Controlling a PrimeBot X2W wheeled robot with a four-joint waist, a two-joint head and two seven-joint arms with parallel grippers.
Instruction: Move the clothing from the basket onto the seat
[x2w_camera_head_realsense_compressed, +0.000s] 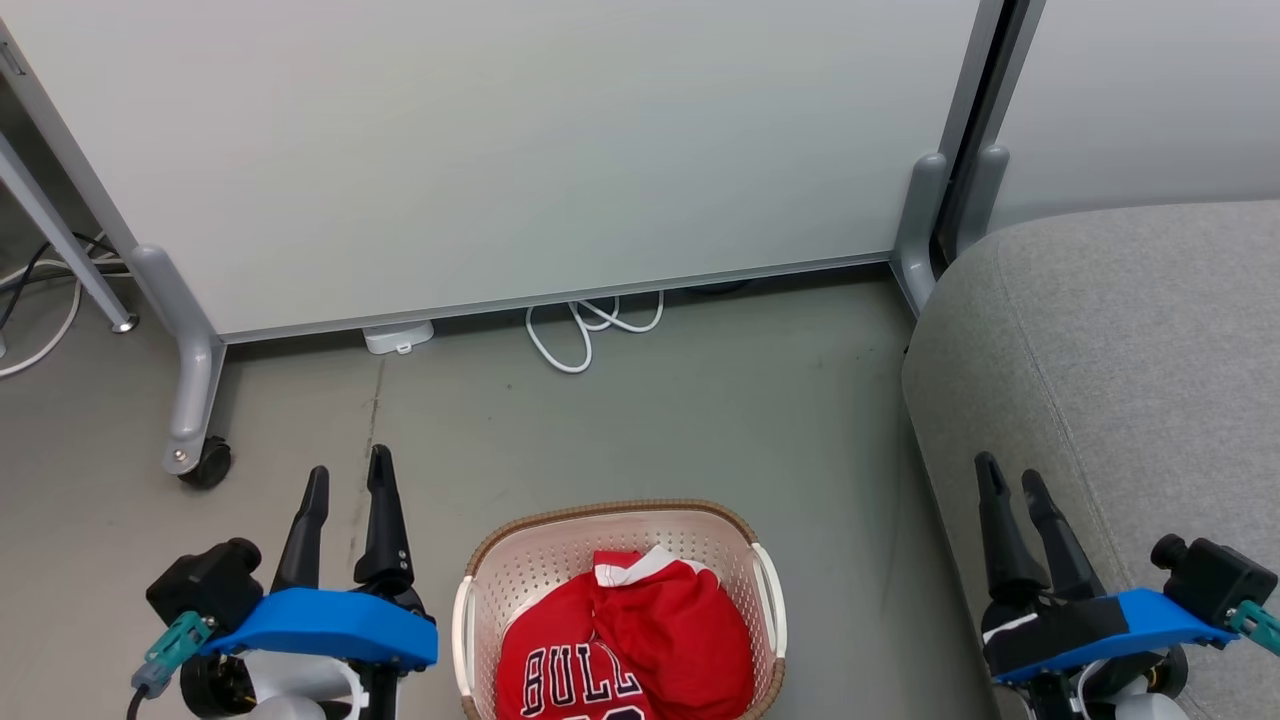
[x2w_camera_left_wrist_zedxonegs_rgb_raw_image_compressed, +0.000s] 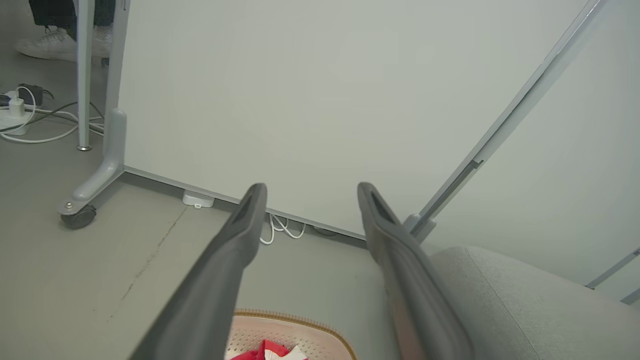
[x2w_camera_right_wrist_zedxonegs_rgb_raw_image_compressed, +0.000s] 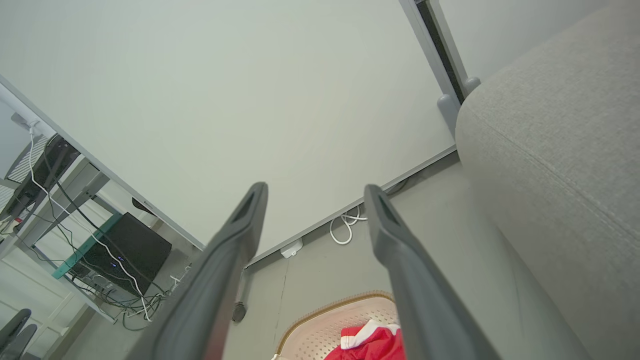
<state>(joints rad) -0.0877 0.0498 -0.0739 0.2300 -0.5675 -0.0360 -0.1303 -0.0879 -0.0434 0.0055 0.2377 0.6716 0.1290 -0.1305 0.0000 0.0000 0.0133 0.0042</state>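
The cream basket (x2w_camera_head_realsense_compressed: 470, 620) with a brown rim stands on the floor at the bottom centre, holding the red clothing (x2w_camera_head_realsense_compressed: 640, 640); the "BULL" lettering shows on the jersey. The grey seat (x2w_camera_head_realsense_compressed: 1120, 380) fills the right side. My left gripper (x2w_camera_head_realsense_compressed: 348, 482) hangs open left of the basket, nothing between its fingers. My right gripper (x2w_camera_head_realsense_compressed: 1010, 475) hangs open over the seat's left edge, also empty. In the left wrist view the open gripper (x2w_camera_left_wrist_zedxonegs_rgb_raw_image_compressed: 309, 192) points at the white panel, with the basket (x2w_camera_left_wrist_zedxonegs_rgb_raw_image_compressed: 280, 325) below. The right wrist view has the open gripper (x2w_camera_right_wrist_zedxonegs_rgb_raw_image_compressed: 315, 192), clothing (x2w_camera_right_wrist_zedxonegs_rgb_raw_image_compressed: 375, 342) and seat (x2w_camera_right_wrist_zedxonegs_rgb_raw_image_compressed: 560, 150).
A white partition panel (x2w_camera_head_realsense_compressed: 500, 150) on castered grey feet (x2w_camera_head_realsense_compressed: 195, 440) stands behind the basket, with white cables (x2w_camera_head_realsense_compressed: 590, 330) under it. A person's white shoes (x2w_camera_left_wrist_zedxonegs_rgb_raw_image_compressed: 55, 42) show beyond the panel. Desk legs, cables and a black box (x2w_camera_right_wrist_zedxonegs_rgb_raw_image_compressed: 125, 250) lie to the left.
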